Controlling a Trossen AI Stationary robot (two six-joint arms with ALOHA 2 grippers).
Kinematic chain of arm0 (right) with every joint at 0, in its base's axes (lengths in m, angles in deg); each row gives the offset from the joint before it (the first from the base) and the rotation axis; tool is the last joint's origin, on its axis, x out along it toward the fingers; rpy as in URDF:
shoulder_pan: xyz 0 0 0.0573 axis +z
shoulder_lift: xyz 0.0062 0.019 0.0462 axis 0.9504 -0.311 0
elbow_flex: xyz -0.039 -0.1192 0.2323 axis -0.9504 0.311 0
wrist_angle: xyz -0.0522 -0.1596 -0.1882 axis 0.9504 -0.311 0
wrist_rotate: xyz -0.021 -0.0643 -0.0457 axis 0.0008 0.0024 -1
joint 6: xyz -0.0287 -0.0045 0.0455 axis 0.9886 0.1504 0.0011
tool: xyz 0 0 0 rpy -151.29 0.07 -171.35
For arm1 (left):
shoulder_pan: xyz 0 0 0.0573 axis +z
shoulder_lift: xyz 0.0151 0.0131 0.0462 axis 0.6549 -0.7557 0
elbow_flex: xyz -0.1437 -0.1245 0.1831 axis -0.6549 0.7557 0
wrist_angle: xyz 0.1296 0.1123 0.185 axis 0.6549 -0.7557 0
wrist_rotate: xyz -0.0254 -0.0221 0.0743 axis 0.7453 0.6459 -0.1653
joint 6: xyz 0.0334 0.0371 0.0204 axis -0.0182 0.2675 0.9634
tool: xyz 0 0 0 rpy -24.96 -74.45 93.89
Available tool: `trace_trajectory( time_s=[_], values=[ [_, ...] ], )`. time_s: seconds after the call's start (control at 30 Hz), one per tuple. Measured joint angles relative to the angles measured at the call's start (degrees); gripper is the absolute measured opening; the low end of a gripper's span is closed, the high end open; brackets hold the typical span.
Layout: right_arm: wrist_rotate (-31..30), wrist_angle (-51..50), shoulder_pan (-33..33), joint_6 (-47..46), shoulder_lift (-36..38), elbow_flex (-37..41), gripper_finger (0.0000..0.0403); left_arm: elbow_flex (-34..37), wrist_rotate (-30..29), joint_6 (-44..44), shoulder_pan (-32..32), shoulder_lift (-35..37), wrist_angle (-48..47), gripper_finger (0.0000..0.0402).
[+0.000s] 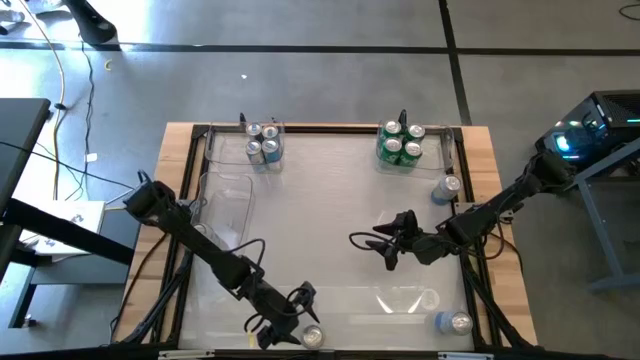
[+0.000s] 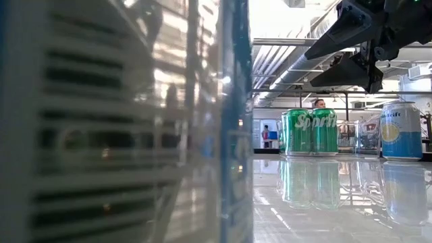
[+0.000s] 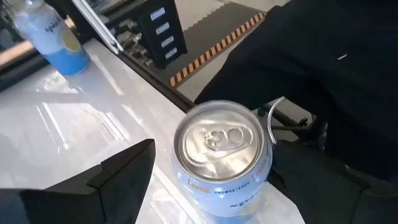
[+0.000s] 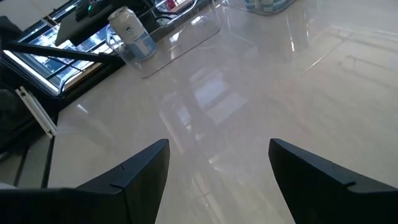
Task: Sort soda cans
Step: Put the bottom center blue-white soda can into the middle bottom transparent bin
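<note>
A blue-and-white soda can (image 3: 224,155) stands upright at the table's near edge (image 1: 312,338) and fills the left of the low view (image 2: 121,121). My left gripper (image 3: 217,186) is open, one finger on each side of it (image 1: 290,318). My right gripper (image 1: 385,242) is open above bare tabletop at mid-table (image 4: 217,168). Silver-blue cans (image 1: 262,142) stand grouped at the far left and green cans (image 1: 402,143) at the far right (image 2: 310,131). Single blue cans stand at the right (image 1: 447,187) and the near right (image 1: 455,322). My left gripper straddles the can near its top, coming slanting from above. One finger (image 3: 124,168) stands clear of the can's side. The other finger (image 3: 311,180) lies close against the can's wall (image 3: 264,165); I cannot tell whether it touches. The can stands upright on the table.
Clear plastic trays lie on the table at the left (image 1: 225,205) and near right (image 1: 405,298); others hold the can groups at the far edge. A wooden frame (image 1: 480,150) borders the table. A person stands in the room behind (image 2: 318,103).
</note>
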Motion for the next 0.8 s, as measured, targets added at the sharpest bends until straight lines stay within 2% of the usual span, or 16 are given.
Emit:
trace_trajectory(
  time_s=[0.53,0.7,0.8],
  values=[
    [0.3,0.0,0.0,0.9,0.0,0.0,0.0271,0.0,2.1,-4.5,0.2,-7.1,11.7,0.0331],
    [0.4,0.0,0.0,0.8,0.0,0.0,0.0271,-0.1,7.9,-7.3,1.7,-9.7,16.3,0.0331],
    [0.5,0.0,0.0,0.8,0.0,0.0,0.0271,-0.1,9.1,-7.3,2.0,-10.8,17.0,0.0331]
  ],
)
